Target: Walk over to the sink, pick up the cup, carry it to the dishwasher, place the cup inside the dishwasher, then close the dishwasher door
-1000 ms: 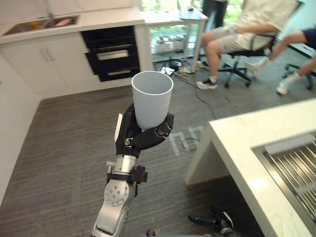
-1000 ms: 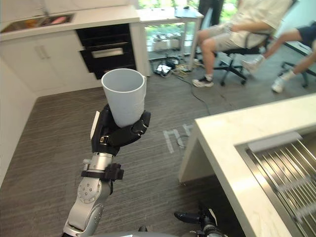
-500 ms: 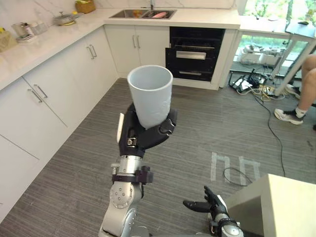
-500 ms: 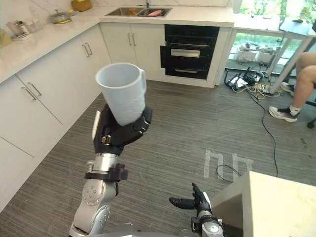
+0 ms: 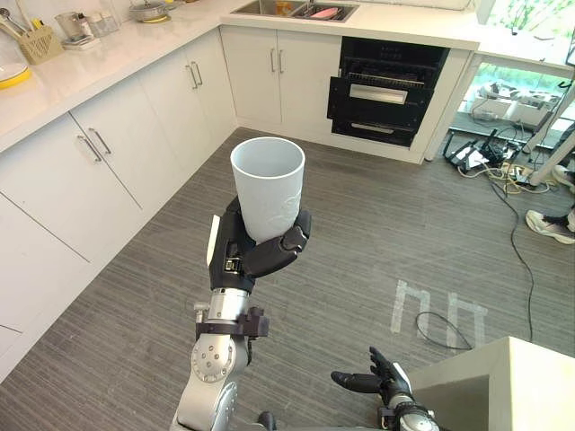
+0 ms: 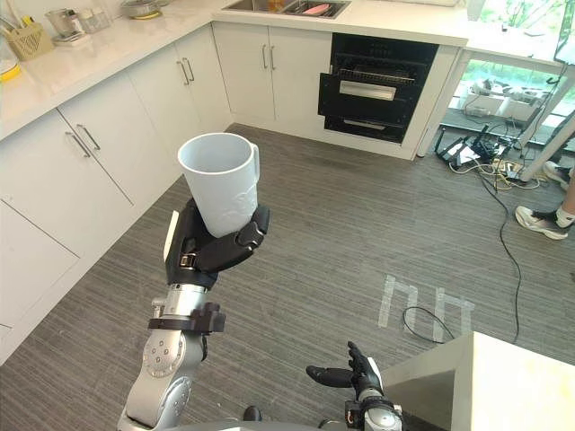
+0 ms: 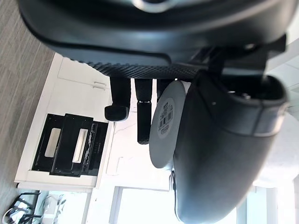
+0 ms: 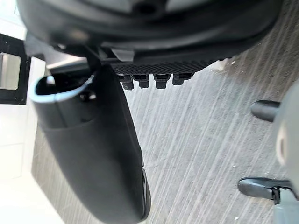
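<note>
we see the left hand [image 5: 254, 258] in the middle of the frame, raised, with its fingers and thumb curled round the lower part of the cup [image 5: 267, 184]. the cup is white and upright, mouth up, and what we can see of its inside is bare. in the left wrist view the round base of the cup shows past the fingers [image 7: 144, 116], with a small label on it. the right hand [image 5: 375, 383] is low at the bottom edge, right of centre. its fingers are straight and a little spread, holding nothing, near the pale table [image 5: 512, 386] in the lower right corner. the black dishwasher [image 5: 386, 90] sits under the counter [image 5: 99, 63] at the upper right, well apart from the cup. the sink [image 5: 296, 9] is at the top edge, just left of the dishwasher. white cabinets [image 5: 99, 162] run down the left side. on the grey floor [image 5: 350, 224] we see white tape marks [image 5: 440, 310], and cables [image 5: 503, 171] and a person's shoe [image 5: 550, 224] at the right edge.
</note>
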You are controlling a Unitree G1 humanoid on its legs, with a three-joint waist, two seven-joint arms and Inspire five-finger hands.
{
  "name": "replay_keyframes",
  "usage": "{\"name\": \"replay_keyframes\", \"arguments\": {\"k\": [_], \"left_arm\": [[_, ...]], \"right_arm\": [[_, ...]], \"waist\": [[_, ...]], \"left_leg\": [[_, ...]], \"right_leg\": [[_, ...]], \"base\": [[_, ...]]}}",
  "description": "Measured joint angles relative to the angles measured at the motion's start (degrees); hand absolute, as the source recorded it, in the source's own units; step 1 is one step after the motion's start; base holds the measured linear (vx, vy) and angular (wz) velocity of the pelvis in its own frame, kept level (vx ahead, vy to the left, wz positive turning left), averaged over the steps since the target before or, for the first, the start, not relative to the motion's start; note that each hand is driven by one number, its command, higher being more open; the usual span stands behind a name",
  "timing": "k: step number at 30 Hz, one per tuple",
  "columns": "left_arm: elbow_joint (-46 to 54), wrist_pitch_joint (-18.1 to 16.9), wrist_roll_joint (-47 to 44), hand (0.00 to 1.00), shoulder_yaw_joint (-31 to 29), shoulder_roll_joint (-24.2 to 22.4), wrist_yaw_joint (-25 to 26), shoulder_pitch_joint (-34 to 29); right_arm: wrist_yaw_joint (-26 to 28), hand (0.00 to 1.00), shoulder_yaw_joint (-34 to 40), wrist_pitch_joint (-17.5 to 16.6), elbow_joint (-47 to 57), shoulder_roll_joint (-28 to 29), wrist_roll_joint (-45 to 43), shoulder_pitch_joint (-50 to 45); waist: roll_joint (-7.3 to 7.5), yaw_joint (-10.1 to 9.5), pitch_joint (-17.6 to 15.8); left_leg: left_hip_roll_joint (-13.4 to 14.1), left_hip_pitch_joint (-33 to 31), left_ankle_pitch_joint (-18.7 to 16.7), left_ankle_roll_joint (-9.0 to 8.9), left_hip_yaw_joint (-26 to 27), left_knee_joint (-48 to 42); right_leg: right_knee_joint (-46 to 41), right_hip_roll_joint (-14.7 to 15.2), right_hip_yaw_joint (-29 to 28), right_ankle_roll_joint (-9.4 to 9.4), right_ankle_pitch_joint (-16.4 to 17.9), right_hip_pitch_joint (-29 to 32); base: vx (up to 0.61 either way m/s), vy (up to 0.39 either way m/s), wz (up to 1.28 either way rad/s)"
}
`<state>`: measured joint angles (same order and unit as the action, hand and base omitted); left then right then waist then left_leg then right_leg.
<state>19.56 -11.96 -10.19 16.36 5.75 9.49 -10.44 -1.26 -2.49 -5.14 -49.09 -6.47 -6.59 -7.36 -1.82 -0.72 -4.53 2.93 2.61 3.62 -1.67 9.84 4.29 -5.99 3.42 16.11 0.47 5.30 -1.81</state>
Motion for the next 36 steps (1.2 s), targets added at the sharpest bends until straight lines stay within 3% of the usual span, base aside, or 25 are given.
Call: {"name": "replay_keyframes", "arguments": {"k": [11,12,20,24,31,33,36], "left_arm": [[-2.46,0.44,0.0,0.0,-0.87,1.91,0.11,-2.64],[-2.48,0.46,0.01,0.0,-2.56,2.16,0.46,-4.46],[-3.49,0.44,-0.01,0.0,-2.55,2.03,0.03,-4.51],[-9.14,1.51,-1.14,0.0,-2.72,1.44,-0.57,-4.79],[-11.55,3.55,-3.4,0.0,-3.27,0.76,-1.24,-6.24],[-11.13,3.56,-3.4,0.0,-3.71,0.04,-1.2,-6.07],[-9.8,3.55,-3.39,0.0,-3.37,-0.43,-1.18,-5.85]], "right_arm": [[-0.31,1.0,-0.03,0.1,-0.09,0.41,0.62,0.68],[-1.09,1.0,-0.1,0.33,-2.35,0.73,1.72,2.43],[-1.27,1.0,0.15,0.34,-3.61,0.72,1.69,2.46],[-1.69,1.0,2.3,0.92,-5.74,1.39,1.53,2.45],[-4.53,1.0,4.99,2.15,-6.07,1.99,1.48,4.22],[-5.12,1.0,5.11,2.15,-5.53,1.97,1.56,4.61],[-5.52,1.0,6.65,2.19,-4.24,2.02,1.75,4.52]], "waist": [[0.32,0.19,0.42],[0.92,0.23,0.38],[0.94,0.28,0.37],[0.97,0.08,0.35],[1.32,-0.12,0.13],[1.61,-0.16,-0.05],[2.54,0.14,-0.64]], "left_leg": [[0.01,-0.97,1.78,0.36,-1.53,0.98],[0.0,-1.11,2.04,0.33,-2.04,1.05],[-0.18,-1.71,2.28,0.33,-3.24,1.06],[-0.35,-1.7,2.29,0.33,-3.86,1.05],[-0.34,-3.11,1.59,0.66,-1.23,0.72],[-0.37,-4.0,-0.59,1.11,0.41,-0.96],[-1.53,-6.02,-5.24,1.99,1.96,-6.73]], "right_leg": [[3.57,-0.63,1.15,-0.03,-2.77,-0.67],[7.17,-1.23,1.66,-0.08,-4.7,-2.31],[7.44,-1.12,2.96,-0.06,-4.69,-2.4],[8.07,-1.04,3.74,0.06,-4.74,-2.96],[7.76,-0.77,1.29,0.5,-4.95,-0.36],[6.65,-0.38,-0.05,1.21,-4.13,0.8],[-3.18,2.58,-1.44,2.51,1.87,5.03]], "base": [[-0.03,0.004,0.05],[0.0,0.0,0.0],[0.0,0.001,0.08],[0.0,0.005,0.09],[0.01,0.02,-0.17],[0.04,0.045,-0.36],[0.09,0.096,-0.17]]}}
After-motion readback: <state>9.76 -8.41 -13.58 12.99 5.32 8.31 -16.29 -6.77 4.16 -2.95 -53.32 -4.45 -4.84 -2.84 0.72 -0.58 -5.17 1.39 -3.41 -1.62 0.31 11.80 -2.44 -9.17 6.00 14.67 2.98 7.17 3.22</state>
